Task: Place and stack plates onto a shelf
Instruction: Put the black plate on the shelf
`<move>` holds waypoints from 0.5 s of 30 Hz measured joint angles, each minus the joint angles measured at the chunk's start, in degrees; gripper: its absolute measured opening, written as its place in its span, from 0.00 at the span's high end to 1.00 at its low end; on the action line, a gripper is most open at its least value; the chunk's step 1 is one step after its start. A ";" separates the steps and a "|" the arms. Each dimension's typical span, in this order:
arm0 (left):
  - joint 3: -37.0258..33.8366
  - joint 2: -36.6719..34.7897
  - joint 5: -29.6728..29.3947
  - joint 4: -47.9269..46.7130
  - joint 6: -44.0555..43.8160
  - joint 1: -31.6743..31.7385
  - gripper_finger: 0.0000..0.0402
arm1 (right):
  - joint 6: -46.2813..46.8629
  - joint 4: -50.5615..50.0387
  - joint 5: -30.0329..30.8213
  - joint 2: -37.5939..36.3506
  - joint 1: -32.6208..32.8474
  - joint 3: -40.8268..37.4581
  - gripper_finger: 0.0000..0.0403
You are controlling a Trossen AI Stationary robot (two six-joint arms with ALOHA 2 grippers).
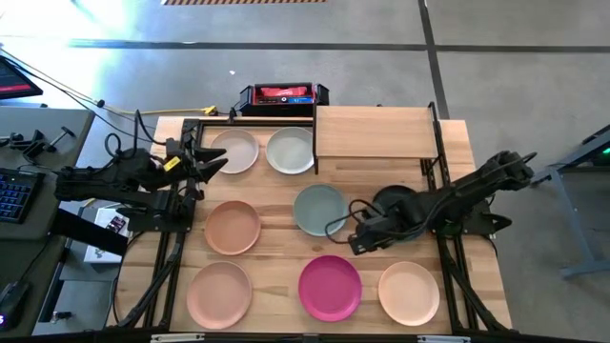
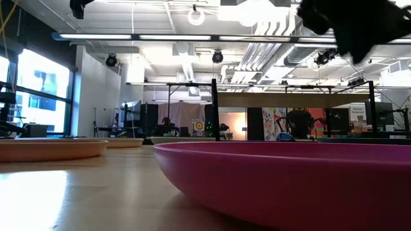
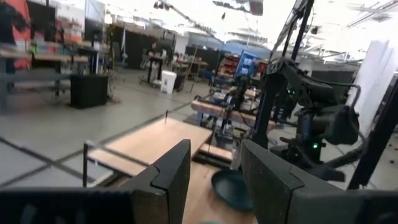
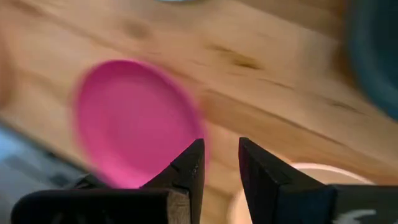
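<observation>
The surface (image 1: 276,238) is pale, grained wood. Just beside the right claw (image 1: 355,244), the magenta plate (image 1: 330,287) looks smooth, matt plastic (faint sheen in the low view). The shelf (image 1: 374,131) has a light wood top.

A black and red box (image 1: 283,95) sits at the far edge of the big wooden table (image 1: 276,229). A yellow cable (image 1: 205,111) lies just beside the box. Off the table's left side there is a keyboard (image 1: 13,195) with blue lights and a dark screen (image 1: 17,78) with some red on it. The floor (image 1: 496,67) around is grey. In the room behind, bright windows (image 2: 35,96) let light in, and round white lamps (image 2: 196,16) hang from the ceiling.
</observation>
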 joint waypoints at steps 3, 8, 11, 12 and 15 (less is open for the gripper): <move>-0.01 0.02 0.69 -1.50 -1.77 0.00 0.67 | 0.22 -3.82 -0.14 1.66 0.17 0.00 0.81; -0.01 0.02 1.58 -1.93 -1.93 -0.02 0.67 | -0.65 -7.10 2.82 4.03 0.10 0.00 0.81; -0.01 0.00 1.58 -1.93 -1.90 0.00 0.67 | -3.47 -8.68 3.70 5.86 0.08 0.00 0.81; -0.01 0.00 1.58 -1.93 -1.91 -0.01 0.67 | -4.61 -8.92 4.27 6.58 0.08 0.00 0.81; -0.01 0.00 1.58 -1.93 -1.89 -0.01 0.67 | -7.12 -9.13 5.02 8.86 0.06 0.00 0.81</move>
